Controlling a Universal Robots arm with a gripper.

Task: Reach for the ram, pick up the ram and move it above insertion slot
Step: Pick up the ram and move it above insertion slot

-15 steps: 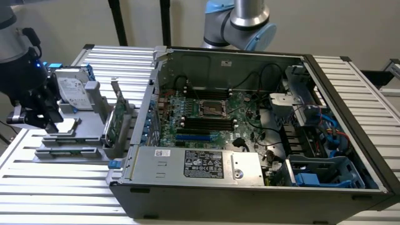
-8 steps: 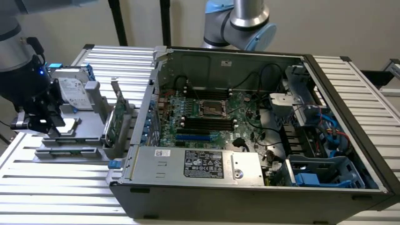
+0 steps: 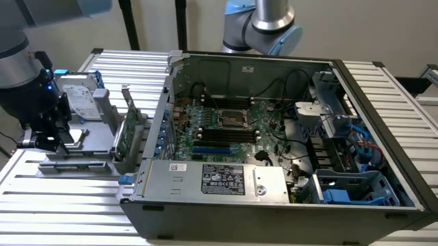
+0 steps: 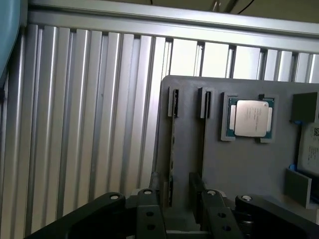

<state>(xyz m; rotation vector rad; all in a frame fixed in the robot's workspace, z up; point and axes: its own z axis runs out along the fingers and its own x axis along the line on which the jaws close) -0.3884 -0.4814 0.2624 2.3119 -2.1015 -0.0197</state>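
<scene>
On gray tray (image 4: pixel 239 174) | ram (image 4: pixel 172 144) on edge | between open pincer (image 4: pixel 175 185) jaws

The exterior view looks from high up and some way off, down at a slant on the open computer case (image 3: pixel 274 225) and the slatted table (image 3: pixel 61 215) around it. The wrist view sits just behind the hand (image 4: pixel 177 186) and faces down, very near, on the grey holder (image 4: pixel 239 164). Both views share this holder, which lies at the exterior view's left, and the table's slats beside it.
</scene>
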